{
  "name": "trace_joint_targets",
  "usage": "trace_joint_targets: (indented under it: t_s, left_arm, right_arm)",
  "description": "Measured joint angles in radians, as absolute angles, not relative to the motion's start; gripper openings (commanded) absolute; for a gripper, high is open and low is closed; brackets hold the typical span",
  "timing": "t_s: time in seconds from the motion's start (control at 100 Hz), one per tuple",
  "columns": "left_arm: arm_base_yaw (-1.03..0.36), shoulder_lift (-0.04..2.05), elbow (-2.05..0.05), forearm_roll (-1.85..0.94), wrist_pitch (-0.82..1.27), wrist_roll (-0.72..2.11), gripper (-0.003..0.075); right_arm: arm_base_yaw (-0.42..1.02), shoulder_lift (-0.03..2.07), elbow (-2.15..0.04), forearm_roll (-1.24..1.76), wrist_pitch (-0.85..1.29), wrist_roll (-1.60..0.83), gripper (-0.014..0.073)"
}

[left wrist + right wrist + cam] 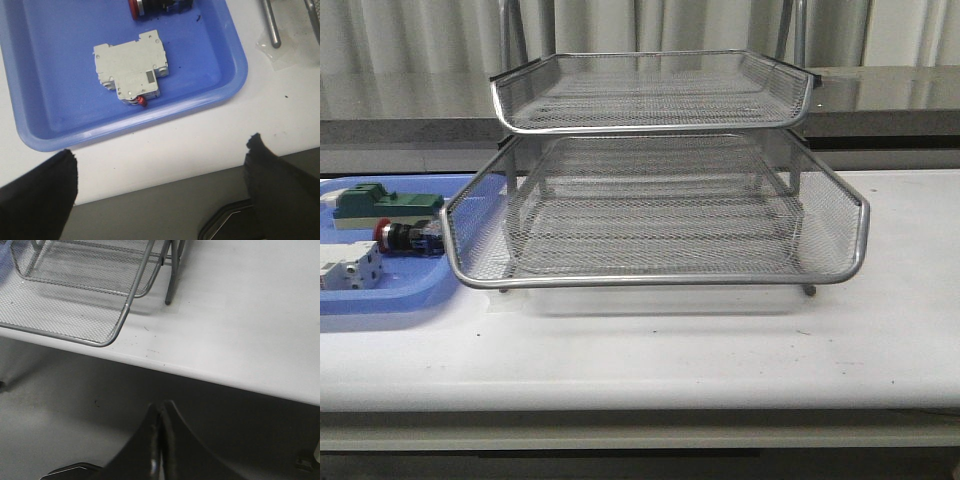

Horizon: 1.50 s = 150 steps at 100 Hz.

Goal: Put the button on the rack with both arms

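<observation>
We are holding our left hand (160, 185) spread wide, its fingers hanging over the near edge of the bench (165, 155), and our right hand (161, 440) pressed together, also back off the bench edge. Just beyond the left hand the white breaker block (131, 69) is lying in the blue tray (60, 90), and farther past it the button (155, 6) is sitting touching no other part that we can see (only its red cap and dark body are showing at the frame edge). Reaching over the breaker, we are risking a nudge to it or a pinch on the wrong part. Ahead of the right hand the rack (90, 305) is standing empty; its rim is jutting out where a handover could snag, and the round button could roll on the mesh.
</observation>
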<state>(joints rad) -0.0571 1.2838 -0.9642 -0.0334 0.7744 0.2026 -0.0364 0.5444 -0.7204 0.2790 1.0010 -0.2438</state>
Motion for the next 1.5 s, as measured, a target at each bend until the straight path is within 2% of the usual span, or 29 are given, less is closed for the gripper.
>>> trace_joint_targets:
  t_s: [0.17, 0.35, 0.56, 0.87, 1.06, 1.5]
  left_arm:
    - [-0.057, 1.288, -0.965, -0.035, 0.765, 0.203, 0.0629]
    - [-0.057, 1.331, -1.033, 0.000, 0.785, 0.205, 0.0628]
    - [-0.057, 1.492, -1.279, 0.010, 0.885, 0.328, 0.0628]
    - [-0.057, 1.842, -1.716, -0.064, 1.083, 0.690, 0.0628]
    - [-0.057, 2.016, -1.889, -0.075, 1.167, 0.833, 0.0628]
    - [-0.063, 2.211, -1.959, -0.128, 1.147, 0.985, 0.0628]
  right_arm:
    - [-0.036, 0.544, -0.720, 0.279, 1.001, -0.244, -0.0071]
    - [-0.036, 0.544, -0.720, 0.279, 1.001, -0.244, -0.0071]
    - [-0.036, 0.544, -0.720, 0.279, 1.003, -0.244, -0.0071]
    - [-0.036, 0.544, -0.720, 0.279, 1.003, -0.244, -0.0071]
    - [-0.036, 0.544, -0.720, 0.279, 1.003, -0.244, -0.0071]
    - [-0.036, 0.544, -0.720, 0.279, 1.003, -0.244, -0.0071]
